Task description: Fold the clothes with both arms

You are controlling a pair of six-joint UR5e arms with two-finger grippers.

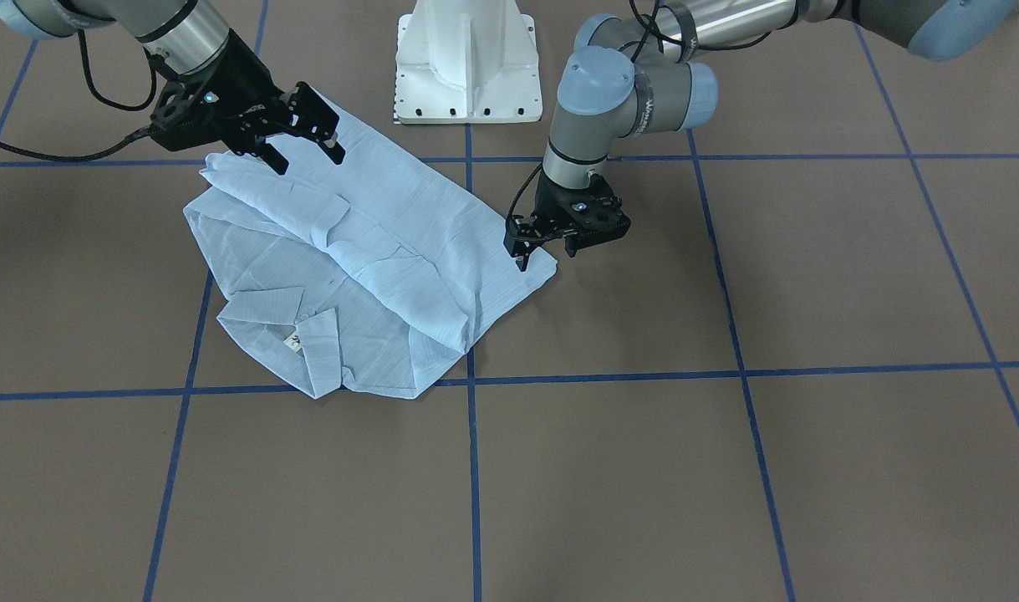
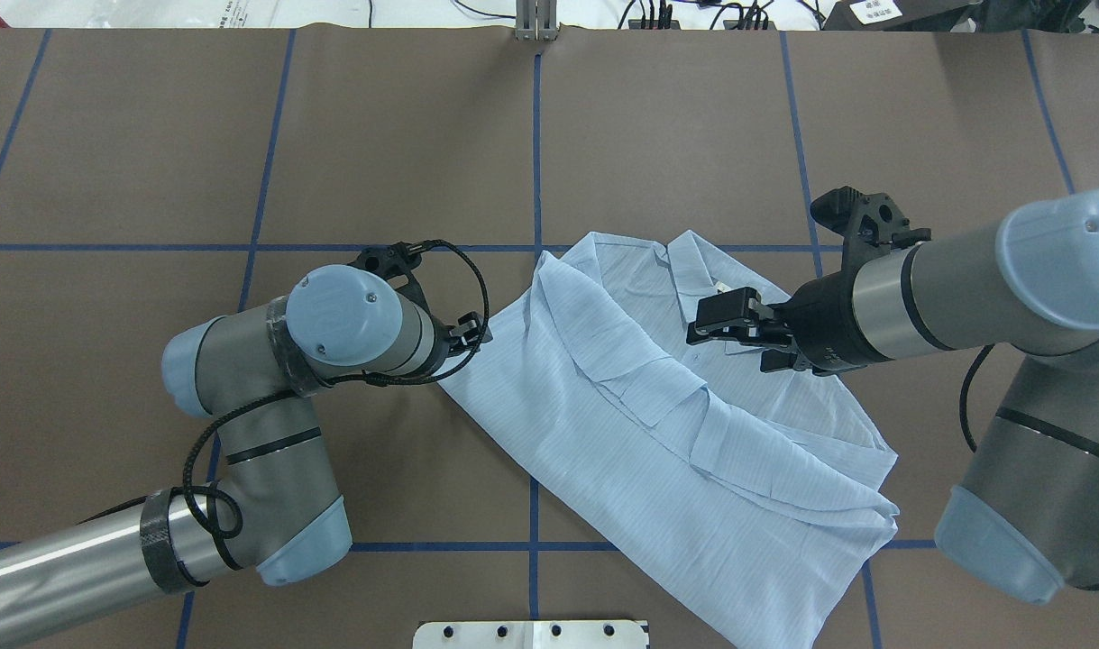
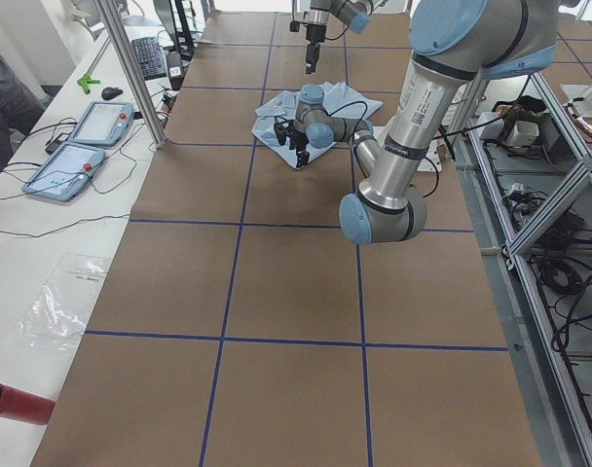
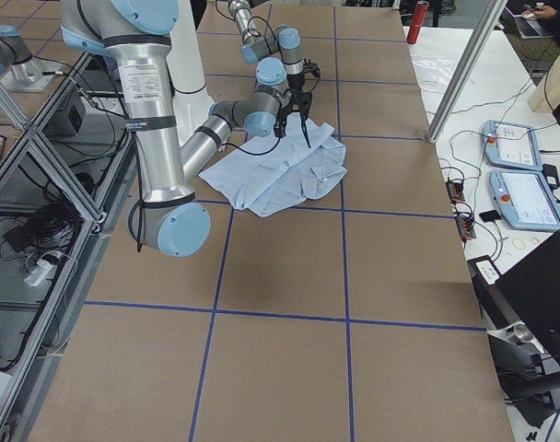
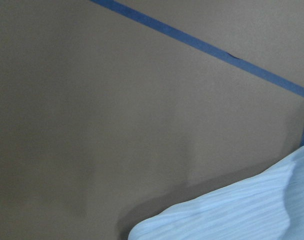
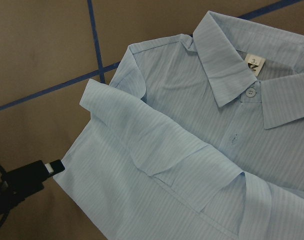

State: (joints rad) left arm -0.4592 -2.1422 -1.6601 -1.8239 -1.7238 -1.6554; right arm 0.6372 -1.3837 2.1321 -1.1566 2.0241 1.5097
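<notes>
The pale-blue striped shirt [image 1: 375, 251] lies partly folded on the brown table, a sleeve laid across its front and the collar with the white neck label [image 6: 253, 64] on the side away from the robot. It also shows in the overhead view [image 2: 657, 424]. My left gripper [image 1: 547, 251] is low at the shirt's side edge, its jaws apart, one fingertip touching the hem; the left wrist view shows only a shirt corner [image 5: 242, 210]. My right gripper [image 1: 308, 155] hovers open and empty above the shirt, near the collar in the overhead view [image 2: 716, 320].
The white pedestal base [image 1: 466, 67] stands just behind the shirt. Blue tape lines [image 1: 473, 468] grid the brown table. A side table with two teach pendants [image 3: 82, 136] runs along the operators' side. A metal frame [image 4: 40, 166] lies behind the robot.
</notes>
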